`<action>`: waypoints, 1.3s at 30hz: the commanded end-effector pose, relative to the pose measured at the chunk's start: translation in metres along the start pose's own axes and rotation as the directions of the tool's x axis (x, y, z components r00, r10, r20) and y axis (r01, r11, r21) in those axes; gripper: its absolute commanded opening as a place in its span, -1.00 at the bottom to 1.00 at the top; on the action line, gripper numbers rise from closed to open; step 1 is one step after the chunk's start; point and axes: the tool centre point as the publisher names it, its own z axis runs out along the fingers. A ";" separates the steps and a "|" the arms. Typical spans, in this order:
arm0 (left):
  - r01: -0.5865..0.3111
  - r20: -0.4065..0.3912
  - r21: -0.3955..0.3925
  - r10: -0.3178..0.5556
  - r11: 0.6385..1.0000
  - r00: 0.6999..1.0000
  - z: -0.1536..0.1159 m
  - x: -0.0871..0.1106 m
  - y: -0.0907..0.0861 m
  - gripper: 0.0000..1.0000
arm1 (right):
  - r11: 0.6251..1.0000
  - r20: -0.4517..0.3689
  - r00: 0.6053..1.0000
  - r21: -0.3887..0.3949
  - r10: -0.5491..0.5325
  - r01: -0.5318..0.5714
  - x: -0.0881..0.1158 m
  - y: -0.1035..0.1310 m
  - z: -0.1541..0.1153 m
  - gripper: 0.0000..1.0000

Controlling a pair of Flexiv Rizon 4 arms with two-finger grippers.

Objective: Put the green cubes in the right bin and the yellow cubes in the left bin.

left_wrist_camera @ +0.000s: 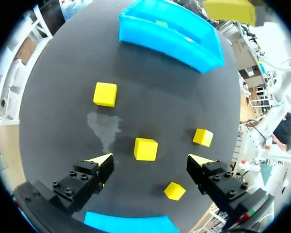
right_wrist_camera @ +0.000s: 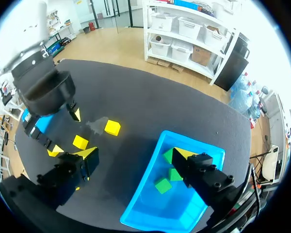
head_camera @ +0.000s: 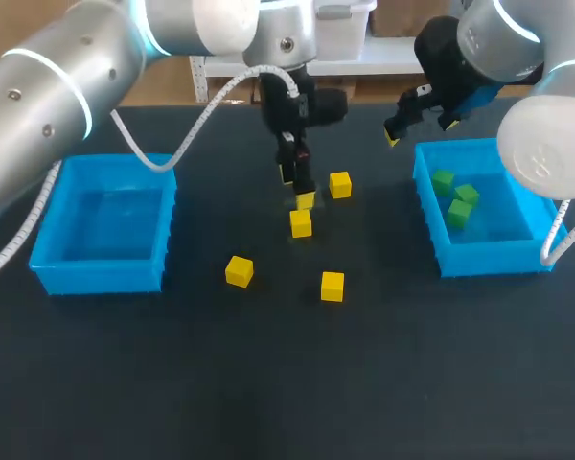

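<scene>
Head view: left hand [head_camera: 296, 188] spread over yellow cube [head_camera: 301, 223], left bin [head_camera: 101, 276] well apart.

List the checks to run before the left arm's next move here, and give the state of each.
1. Left gripper open: ok.
2. Yellow cube lined up between its fingers, untouched: ok.
3. Fingers low enough to close on that cube: not yet.
4. Fingers free of other cubes: ok, though a neighbouring cube lies near one finger.
5. Left bin has no green cubes in it: ok.
6. Right gripper open, holding nothing, over by the right bin, where three green cubes lie: ok.
</scene>
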 end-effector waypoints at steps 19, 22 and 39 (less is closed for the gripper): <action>0.072 0.042 -0.233 -0.064 0.970 0.997 0.022 0.017 -0.027 1.00 | 1.000 0.000 1.000 -0.001 0.000 0.000 0.000 0.000 0.000 1.00; 0.088 0.051 -0.251 -0.078 0.964 0.996 0.022 0.016 -0.029 1.00 | 1.000 0.000 1.000 -0.001 0.000 0.000 0.000 0.000 0.000 1.00; 0.131 0.094 -0.306 -0.107 0.943 0.990 0.030 0.017 -0.035 1.00 | 1.000 0.000 1.000 -0.001 0.000 0.000 0.000 0.000 0.000 1.00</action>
